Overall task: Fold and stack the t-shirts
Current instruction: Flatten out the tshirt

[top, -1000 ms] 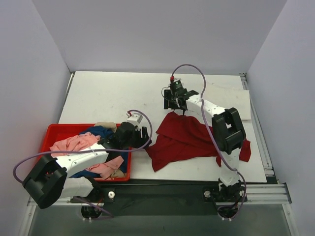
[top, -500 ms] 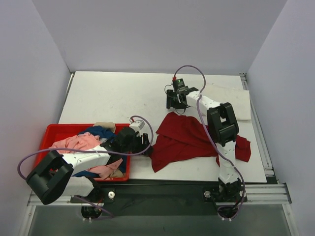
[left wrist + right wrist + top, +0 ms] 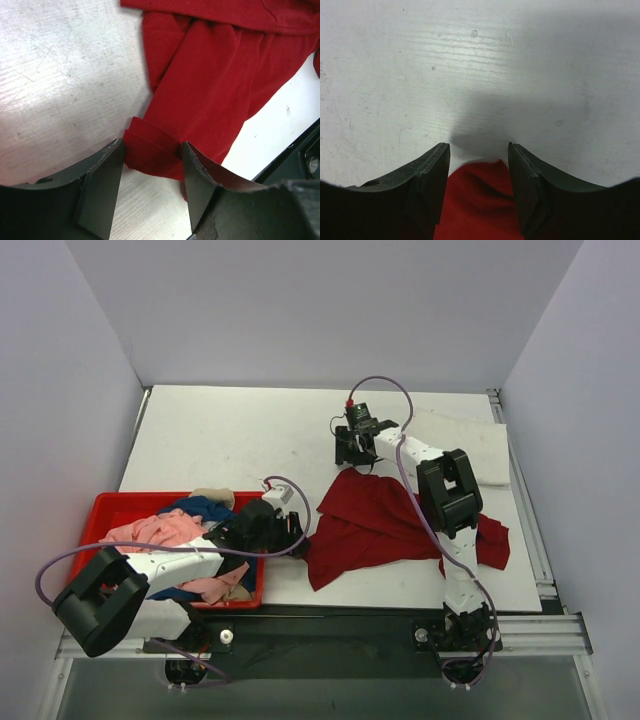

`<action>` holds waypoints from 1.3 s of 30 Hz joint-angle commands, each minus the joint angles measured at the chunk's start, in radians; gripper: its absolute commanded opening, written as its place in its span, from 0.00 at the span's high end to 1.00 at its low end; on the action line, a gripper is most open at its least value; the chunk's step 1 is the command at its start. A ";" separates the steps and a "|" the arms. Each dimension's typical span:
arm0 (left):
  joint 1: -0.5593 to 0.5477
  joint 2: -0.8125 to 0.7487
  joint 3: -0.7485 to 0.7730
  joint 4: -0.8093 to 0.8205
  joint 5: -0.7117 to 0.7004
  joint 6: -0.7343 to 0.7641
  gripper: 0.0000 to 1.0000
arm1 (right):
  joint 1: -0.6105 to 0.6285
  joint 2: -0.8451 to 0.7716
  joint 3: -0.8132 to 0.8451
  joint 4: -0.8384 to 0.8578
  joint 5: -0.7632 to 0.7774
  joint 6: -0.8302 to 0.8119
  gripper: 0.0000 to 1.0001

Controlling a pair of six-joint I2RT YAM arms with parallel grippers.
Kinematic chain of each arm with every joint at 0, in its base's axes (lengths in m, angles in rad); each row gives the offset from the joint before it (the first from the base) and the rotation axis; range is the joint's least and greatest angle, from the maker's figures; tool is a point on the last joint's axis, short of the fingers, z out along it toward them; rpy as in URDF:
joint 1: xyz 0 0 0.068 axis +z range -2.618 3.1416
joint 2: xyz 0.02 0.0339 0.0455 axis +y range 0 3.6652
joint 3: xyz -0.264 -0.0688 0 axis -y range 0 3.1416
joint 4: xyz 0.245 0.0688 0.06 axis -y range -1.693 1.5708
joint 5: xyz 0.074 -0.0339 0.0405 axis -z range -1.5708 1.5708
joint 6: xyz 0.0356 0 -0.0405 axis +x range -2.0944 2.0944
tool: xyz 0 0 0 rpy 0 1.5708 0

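One red t-shirt (image 3: 390,525) corner further right

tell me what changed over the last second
The left gripper slid nearer the table's edge, fingers straddling a corner of the dark red t-shirt. The right arm's elbow swung left. The right gripper stayed at the shirt's far corner; red bin unchanged.

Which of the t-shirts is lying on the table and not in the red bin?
The dark red cloth t-shirt, spread on the white table. The pink, blue and beige cloth t-shirts are crumpled inside the red plastic bin.
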 commanded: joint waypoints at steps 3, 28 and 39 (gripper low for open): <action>-0.002 -0.001 -0.001 0.071 0.027 -0.016 0.41 | 0.003 0.006 -0.003 -0.053 -0.004 0.010 0.53; -0.002 -0.007 0.081 0.111 0.007 -0.004 1.00 | -0.027 -0.263 -0.118 -0.086 0.029 -0.005 1.00; 0.122 -0.051 0.226 0.025 -0.010 0.089 1.00 | -0.112 -0.643 -0.271 -0.042 0.115 -0.033 1.00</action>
